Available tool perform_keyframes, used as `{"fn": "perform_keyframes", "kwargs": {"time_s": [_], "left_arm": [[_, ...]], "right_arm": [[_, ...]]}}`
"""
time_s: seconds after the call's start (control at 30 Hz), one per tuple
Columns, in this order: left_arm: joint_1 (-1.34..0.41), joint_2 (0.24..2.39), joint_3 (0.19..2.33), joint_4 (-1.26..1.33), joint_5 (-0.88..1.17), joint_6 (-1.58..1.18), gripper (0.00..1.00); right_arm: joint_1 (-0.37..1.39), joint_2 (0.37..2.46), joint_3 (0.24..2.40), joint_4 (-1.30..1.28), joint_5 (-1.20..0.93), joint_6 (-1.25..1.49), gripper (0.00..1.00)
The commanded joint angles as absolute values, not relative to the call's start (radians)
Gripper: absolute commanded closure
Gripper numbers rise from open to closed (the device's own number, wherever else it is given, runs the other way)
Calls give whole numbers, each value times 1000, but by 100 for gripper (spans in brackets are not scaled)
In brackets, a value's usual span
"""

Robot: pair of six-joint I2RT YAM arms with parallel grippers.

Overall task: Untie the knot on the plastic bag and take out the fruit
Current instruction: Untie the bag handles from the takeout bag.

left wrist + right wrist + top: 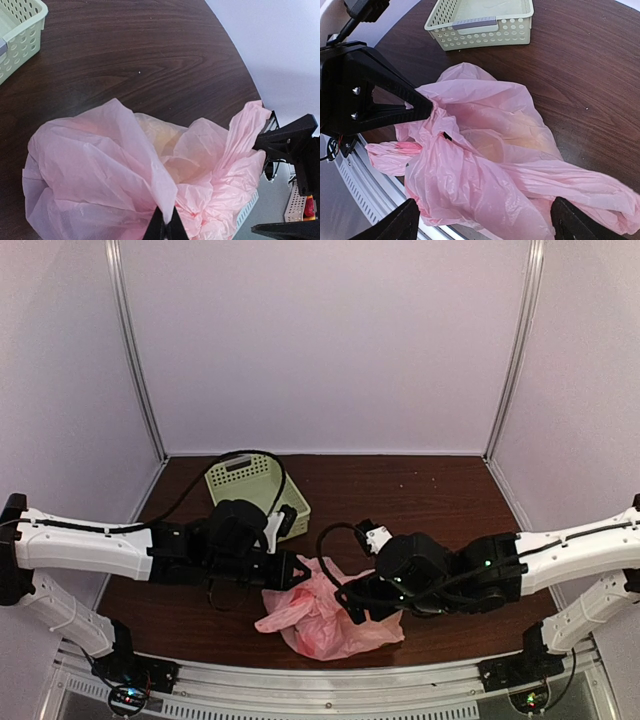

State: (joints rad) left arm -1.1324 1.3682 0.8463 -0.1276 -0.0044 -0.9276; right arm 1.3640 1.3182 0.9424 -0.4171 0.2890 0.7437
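One pink bag [325, 618] lies at the near edge of the table [430, 500] in the overhead view, basket [250, 485] behind. Left wrist: the left gripper [165, 224] clamps a fold of film, yellowish fruit [162, 142] dimly showing inside. Right wrist: the right gripper [485, 210] stands spread astride the bag, holding nothing; a pull on the wrong fold could tear the film or drag the bag overboard

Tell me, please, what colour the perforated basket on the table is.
The basket is pale green, clearest in the right wrist view.
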Motion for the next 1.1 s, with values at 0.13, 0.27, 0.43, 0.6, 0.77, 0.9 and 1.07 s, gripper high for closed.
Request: {"fn": "perform_keyframes", "kwargs": {"time_s": [0.13, 0.27, 0.43, 0.6, 0.77, 0.9, 1.07], "left_arm": [[-1137, 1344, 825, -84, -2, -947, 100], [-1136, 1341, 824, -83, -6, -947, 100], [-1137, 1343, 824, -84, -5, -947, 100], [-1137, 1341, 828, -83, -3, -946, 100], [-1137, 1334, 822, -84, -9, -949, 100], [-1136, 1332, 823, -84, -7, -947, 100], [-1137, 1327, 819, -83, -12, -949, 100]], "right_arm": [[1410, 1409, 1032, -431, 264, 704, 8], [1435, 1459, 1061, -418, 270, 713, 7], [1454, 1523, 1112, -456, 317, 760, 2], [1463, 1594, 1169, -534, 382, 807, 2], [1463, 1629, 1209, -600, 436, 864, 9], [1463, 1627, 1207, -606, 465, 891, 22], [1463, 1610, 1186, -592, 480, 898, 52]]}}
